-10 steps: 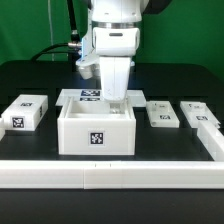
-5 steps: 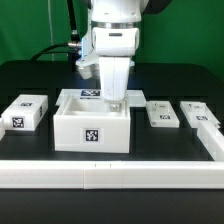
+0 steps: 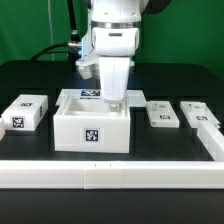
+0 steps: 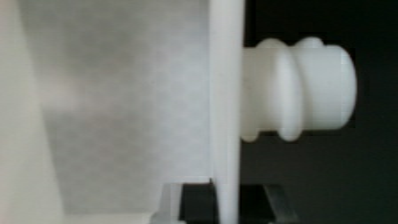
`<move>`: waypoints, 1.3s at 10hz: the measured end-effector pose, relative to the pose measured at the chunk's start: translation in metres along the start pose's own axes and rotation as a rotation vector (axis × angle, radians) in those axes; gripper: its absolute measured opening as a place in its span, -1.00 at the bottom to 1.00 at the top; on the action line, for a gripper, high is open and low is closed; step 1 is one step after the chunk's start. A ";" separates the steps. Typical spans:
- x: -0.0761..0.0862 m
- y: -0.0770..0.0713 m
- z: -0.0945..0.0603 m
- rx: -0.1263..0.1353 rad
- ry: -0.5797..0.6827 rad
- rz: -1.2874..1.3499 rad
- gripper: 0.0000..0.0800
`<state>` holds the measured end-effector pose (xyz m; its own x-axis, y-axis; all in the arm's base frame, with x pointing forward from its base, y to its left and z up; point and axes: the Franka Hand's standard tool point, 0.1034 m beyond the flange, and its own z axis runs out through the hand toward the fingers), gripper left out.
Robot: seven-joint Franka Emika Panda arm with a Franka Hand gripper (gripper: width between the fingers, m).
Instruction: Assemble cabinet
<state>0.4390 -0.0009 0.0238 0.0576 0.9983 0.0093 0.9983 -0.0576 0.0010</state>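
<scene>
Cabinet (image 3: pixel 92 130) has slid toward the small block (image 3: pixel 25 112); claw (image 3: pixel 115 99) pinches its wall; that thin hold may slip, twisting it.

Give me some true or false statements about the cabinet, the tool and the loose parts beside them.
The cabinet carries a tag on its front wall. True.
A white block lies at the exterior view's left of the cabinet. True.
The tool hovers over that block. False: it reaches into the cabinet, clamped on a thin wall.
The cabinet lies upside down. False: its open side faces up.
A ribbed white knob shows beside the clamped wall. True.
</scene>
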 end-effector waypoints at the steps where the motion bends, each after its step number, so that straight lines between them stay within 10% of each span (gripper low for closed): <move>1: 0.000 0.009 0.001 0.005 -0.001 -0.002 -0.91; 6: 0.044 0.052 -0.002 0.005 0.016 0.004 -0.91; 13: 0.051 0.057 0.001 0.000 0.023 -0.007 -0.91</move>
<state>0.4987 0.0468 0.0235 0.0509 0.9982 0.0327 0.9987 -0.0510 0.0015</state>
